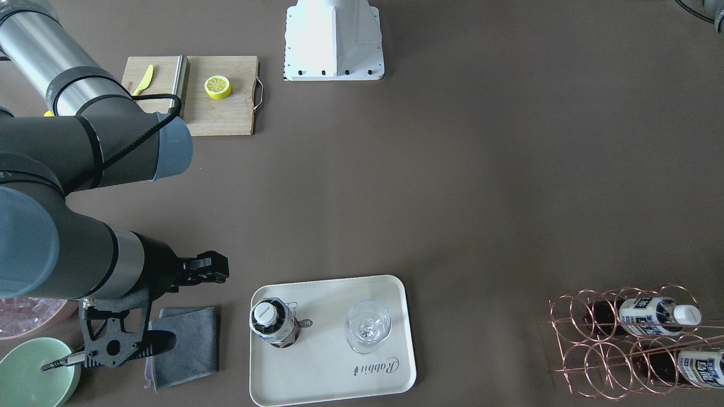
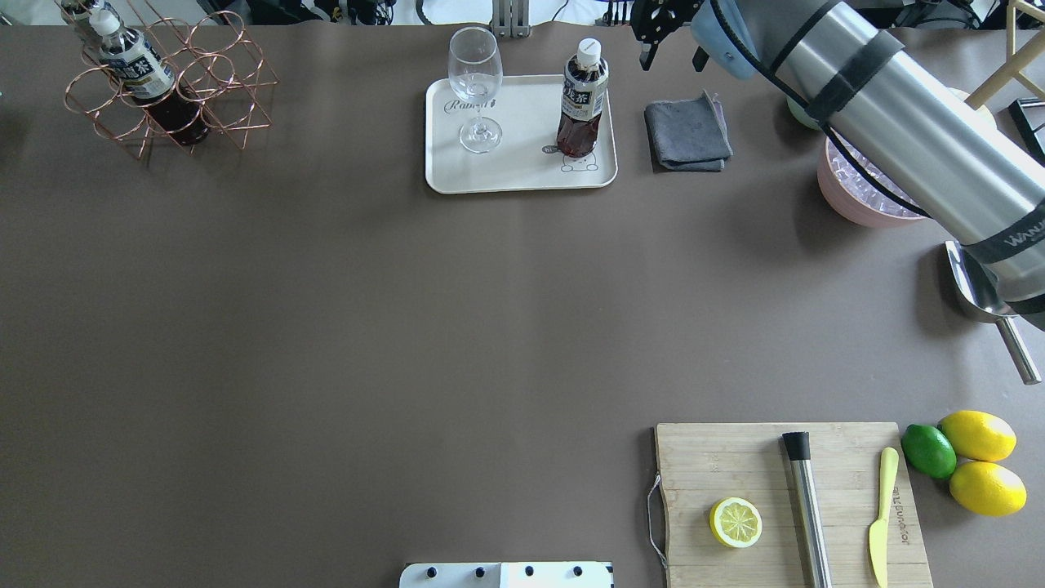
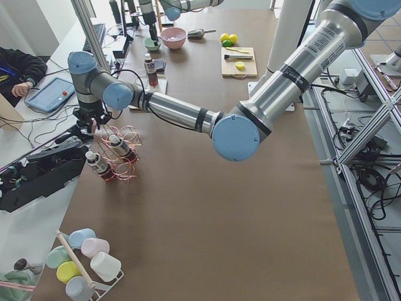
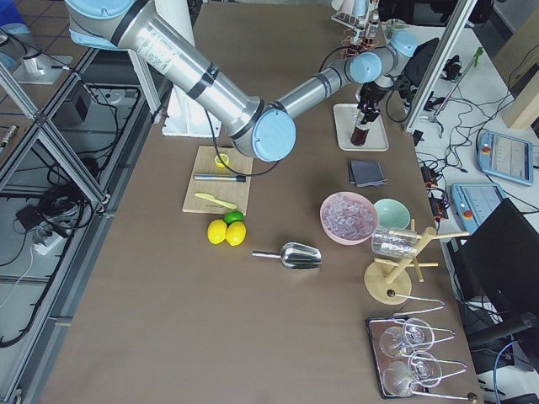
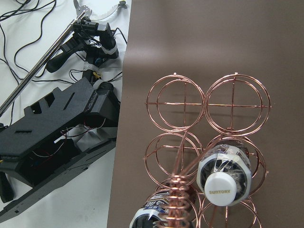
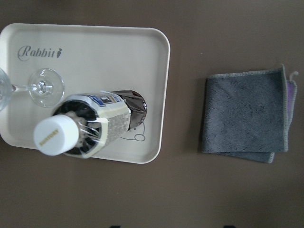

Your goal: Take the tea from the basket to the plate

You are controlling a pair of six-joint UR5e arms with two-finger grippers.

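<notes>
One tea (image 1: 274,322) bottle stands upright on the cream plate (image 1: 328,373), over its bear drawing, beside a clear stemmed glass (image 1: 367,325). In the right wrist view the same tea (image 6: 90,126) is seen from above on the plate (image 6: 95,42). My right gripper (image 2: 672,57) hovers open and empty, off the plate's edge above the grey cloth. Two more tea bottles (image 5: 223,175) lie in the copper wire basket (image 5: 175,103) at the table's far left corner. My left gripper (image 3: 91,125) hangs just above the basket; I cannot tell whether it is open or shut.
A folded grey cloth (image 2: 687,135) lies right of the plate. A pink bowl of ice (image 2: 865,192), a mint bowl (image 1: 34,373) and a metal scoop (image 2: 980,294) sit under the right arm. A cutting board (image 2: 841,457) holds a lemon half, muddler and knife.
</notes>
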